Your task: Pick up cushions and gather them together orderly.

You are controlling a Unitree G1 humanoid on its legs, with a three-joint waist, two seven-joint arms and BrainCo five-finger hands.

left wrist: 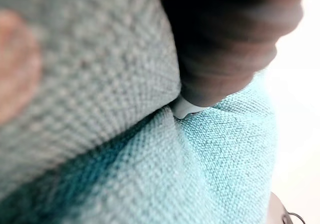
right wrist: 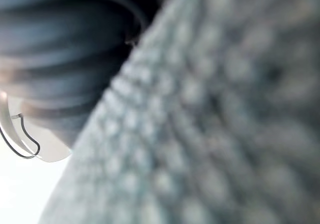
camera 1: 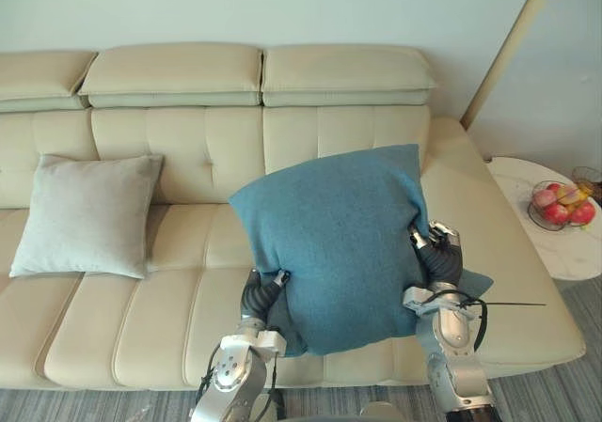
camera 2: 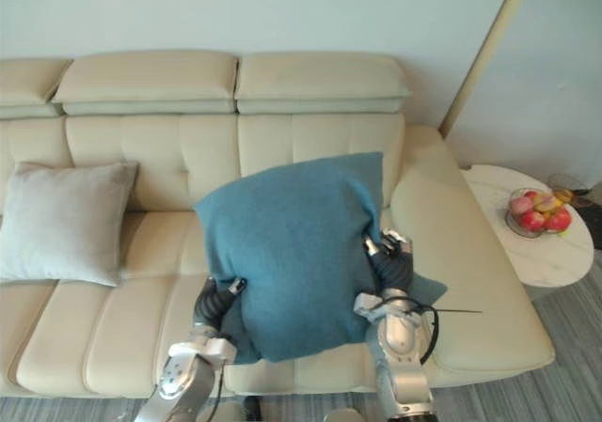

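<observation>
Left hand (camera 1: 262, 295) and right hand (camera 1: 440, 257) are raised forward, well apart.

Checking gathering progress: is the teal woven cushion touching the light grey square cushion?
Apart. Left eye view shows bare cream sofa between teal woven cushion and light grey cushion.

Grey cushion (camera 1: 87, 215) leans upright on the cream sofa (camera 1: 188, 290)
</observation>
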